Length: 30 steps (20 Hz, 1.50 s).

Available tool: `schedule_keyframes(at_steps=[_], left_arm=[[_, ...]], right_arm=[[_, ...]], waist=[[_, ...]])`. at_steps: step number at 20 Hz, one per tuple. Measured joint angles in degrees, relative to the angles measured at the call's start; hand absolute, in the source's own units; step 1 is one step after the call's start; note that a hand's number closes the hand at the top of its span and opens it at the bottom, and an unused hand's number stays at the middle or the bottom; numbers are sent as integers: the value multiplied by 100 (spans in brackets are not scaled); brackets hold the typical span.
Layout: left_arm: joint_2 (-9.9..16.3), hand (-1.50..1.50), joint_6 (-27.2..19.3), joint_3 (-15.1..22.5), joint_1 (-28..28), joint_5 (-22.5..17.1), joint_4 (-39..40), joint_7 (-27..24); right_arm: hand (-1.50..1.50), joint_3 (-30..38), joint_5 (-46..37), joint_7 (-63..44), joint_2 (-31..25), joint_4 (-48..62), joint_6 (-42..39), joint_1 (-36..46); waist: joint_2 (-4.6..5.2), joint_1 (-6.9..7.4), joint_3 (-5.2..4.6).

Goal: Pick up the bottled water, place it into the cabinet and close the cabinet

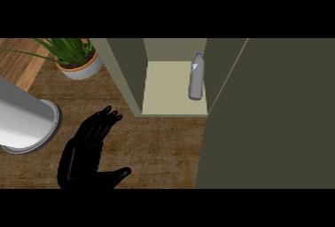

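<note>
**A:** So the bottle (196, 76) is already inside the cabinet (124, 71), upper middle of the frame. It's on the pale shelf, hard against the right inner wall, and it looks like it's standing by itself, not leaning on that wall.

**B:** Yeah, that's what I'd worry about. The door (274, 119) fills the whole right side and it's wide open. If closing it jolts the cabinet, I'd guess the bottle could slide or tip. It's also close to the front lip, so it might roll toward the opening.

**A:** Which hand does the closing, though? I only see the left hand (88, 146), lower left, flat over the counter (157, 146) with fingers straight out and nothing in it.

**B:** Right hand isn't in the frame at all, maybe behind the door, can't say. If the left one has to cross over, it's well away from the door edge.

**A:** And there's a plant (75, 55) plus a big grey can (23, 119) on the left. A wide swing back could clip those.

**B:** Fair, but my bet's still the bottle.
</note>
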<state>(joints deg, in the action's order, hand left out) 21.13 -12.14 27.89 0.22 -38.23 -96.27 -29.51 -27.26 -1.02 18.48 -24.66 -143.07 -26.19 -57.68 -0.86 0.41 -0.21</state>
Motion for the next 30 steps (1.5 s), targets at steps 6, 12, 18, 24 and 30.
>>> schedule_keyframes(at_steps=[6,12,18,24,30], left_arm=[[378,-150,366,-398,631,-464,-436,-47],[777,-150,673,-798,1047,-840,-736,18],[1143,-150,1063,-1092,1446,-1104,-930,31],[1423,-150,1472,-1375,1663,-1361,-1028,29],[1680,-150,1834,-1599,1816,-1515,-1090,31]], right_arm=[[150,-541,-90,-292,-253,-4,-6,379],[150,-793,-170,-553,-491,-17,69,872],[150,-1003,-172,-860,-406,-6,418,1180],[150,-1121,-80,-1040,-280,40,572,1368],[150,-1109,7,-1273,-288,44,532,1713]], waist=[[-4,69,-17],[-29,176,-47],[14,315,-61],[89,491,-61],[157,732,-69]])
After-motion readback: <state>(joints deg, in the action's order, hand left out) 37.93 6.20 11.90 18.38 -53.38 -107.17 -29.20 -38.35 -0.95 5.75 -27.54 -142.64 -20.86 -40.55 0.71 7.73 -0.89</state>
